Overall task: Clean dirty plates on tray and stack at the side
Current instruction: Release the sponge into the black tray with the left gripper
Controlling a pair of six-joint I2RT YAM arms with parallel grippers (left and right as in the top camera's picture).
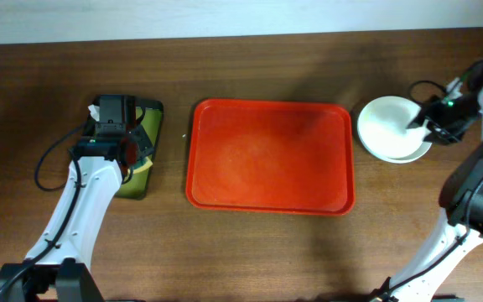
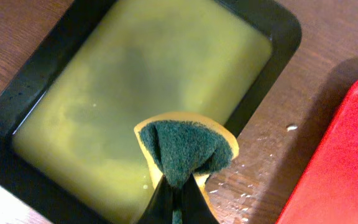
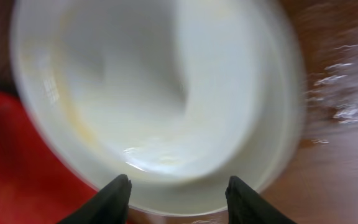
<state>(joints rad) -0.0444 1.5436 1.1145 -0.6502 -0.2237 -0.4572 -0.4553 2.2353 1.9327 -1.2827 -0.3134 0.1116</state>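
Tray: the red tray [image 1: 269, 157] lies flat in the middle of the table [image 1: 267, 256], long side running left to right.
Plates: the plates [image 1: 388, 124] sit on the table just beside the tray's right rim, piled together. The top one is shifted a little off the one below, so two rims show. How many are in the pile cannot be told.
Right end effector: the right end effector [image 3: 178, 183] is released, its two fingers spread apart over the near rim of the top plate. The wrist view is blurred, and contact with the rim cannot be told.
Left end effector: the left end effector [image 2: 179, 190] is clenched on a sponge [image 2: 188, 146], which is folded, green scouring face outward with a yellow edge.
Sponge position: above the right edge of a black pan [image 2: 288, 31] of yellow-green liquid [image 2: 142, 81], left of the tray.
Table surface: water drops [image 2: 291, 127] lie between pan and tray.
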